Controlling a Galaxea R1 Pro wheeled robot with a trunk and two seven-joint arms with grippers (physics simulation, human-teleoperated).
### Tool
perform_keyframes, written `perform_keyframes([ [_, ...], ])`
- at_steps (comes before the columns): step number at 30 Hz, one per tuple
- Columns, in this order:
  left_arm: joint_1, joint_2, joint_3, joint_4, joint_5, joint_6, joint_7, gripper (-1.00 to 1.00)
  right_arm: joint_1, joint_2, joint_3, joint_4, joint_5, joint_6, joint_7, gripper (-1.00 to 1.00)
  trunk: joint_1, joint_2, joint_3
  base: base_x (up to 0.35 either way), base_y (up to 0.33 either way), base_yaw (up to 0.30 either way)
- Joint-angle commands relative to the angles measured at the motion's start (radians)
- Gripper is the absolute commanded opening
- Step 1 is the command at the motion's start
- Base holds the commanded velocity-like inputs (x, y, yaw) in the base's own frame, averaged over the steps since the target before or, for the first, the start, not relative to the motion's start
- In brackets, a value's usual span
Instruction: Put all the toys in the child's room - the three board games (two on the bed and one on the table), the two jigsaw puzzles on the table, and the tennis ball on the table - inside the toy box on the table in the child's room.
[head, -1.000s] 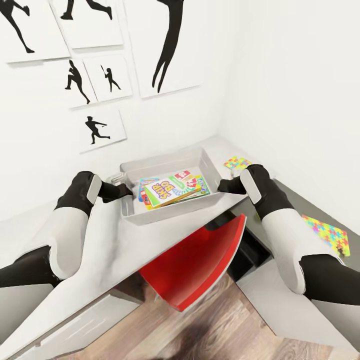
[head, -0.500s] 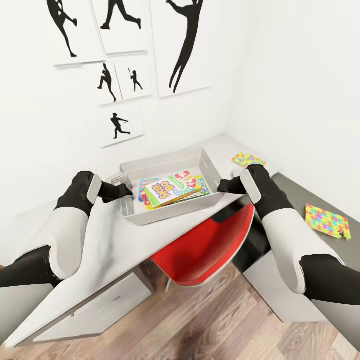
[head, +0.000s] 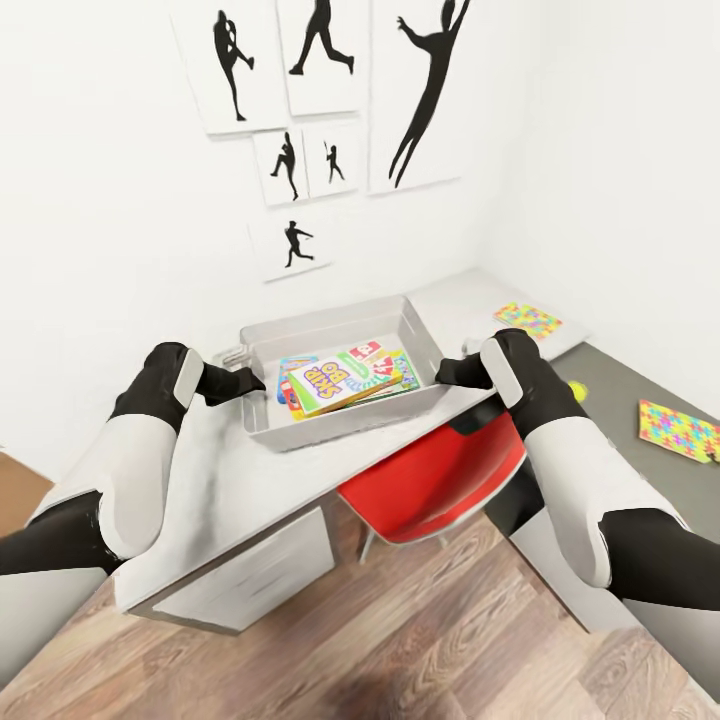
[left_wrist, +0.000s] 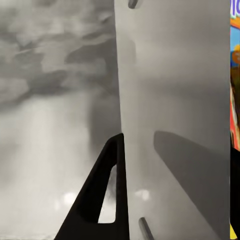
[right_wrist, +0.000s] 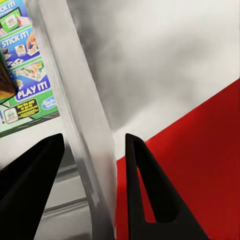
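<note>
Room: white walls, black sports-silhouette pictures (head: 300, 240) up on the far wall, wood-plank floor (head: 400, 640) below, and a red chair (head: 440, 480) tucked under the light-grey worktop (head: 230, 470).
Toy box: the light-grey toy box (head: 330, 425) is held up over the worktop's near edge, between both arms.
Board games: a stack of board games (head: 345, 378) lies inside the box; how many are in the pile is hard to count, as the top one covers the rest.
Left claw: the left claw (head: 255, 383) is at the box's left wall; in the left wrist view one black finger (left_wrist: 102, 195) lies against the wall outside, the other is hidden, so its grip cannot be told.
Right claw: the right claw (head: 445, 373) straddles the box's right wall, fingers (right_wrist: 145, 195) apart on either side of it.
Jigsaw puzzles: one jigsaw puzzle (head: 528, 320) lies on the light top by the corner, another (head: 680, 430) on the darker section, cut by the frame edge.
Tennis ball: a yellow-green sliver (head: 575, 389) peeks from behind the right arm, mostly hidden.
Change: the whole view has swung since a second ago; box and claws sit the same.
</note>
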Motion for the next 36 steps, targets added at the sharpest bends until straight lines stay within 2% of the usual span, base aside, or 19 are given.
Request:
perform_keyframes([
  [1,0.0,0.0,-0.001,0.001,0.037,0.016,-0.008,-1.0,-0.002,0.0,0.001,-0.005,-0.046,-0.004,-0.009,-1.0,0.0,-0.002,-0.001,-0.234,0.218,0.068],
  [16,0.0,0.0,-0.001,-0.013,0.037,0.024,-0.008,-1.0,-0.002,0.003,0.001,-0.005,-0.045,-0.003,-0.008,-1.0,0.0,-0.002,0.0,-0.12,0.099,0.02],
  [32,0.0,-0.001,-0.001,-0.031,0.038,0.031,-0.008,-1.0,-0.002,0.001,0.002,-0.005,-0.045,-0.003,-0.008,-1.0,0.0,-0.002,0.001,-0.072,0.055,0.254],
  [36,0.0,-0.002,-0.002,-0.032,0.038,0.031,-0.008,-1.0,-0.002,-0.002,0.002,-0.005,-0.046,-0.003,-0.008,-1.0,0.0,-0.002,0.001,-0.07,0.047,0.1],
])
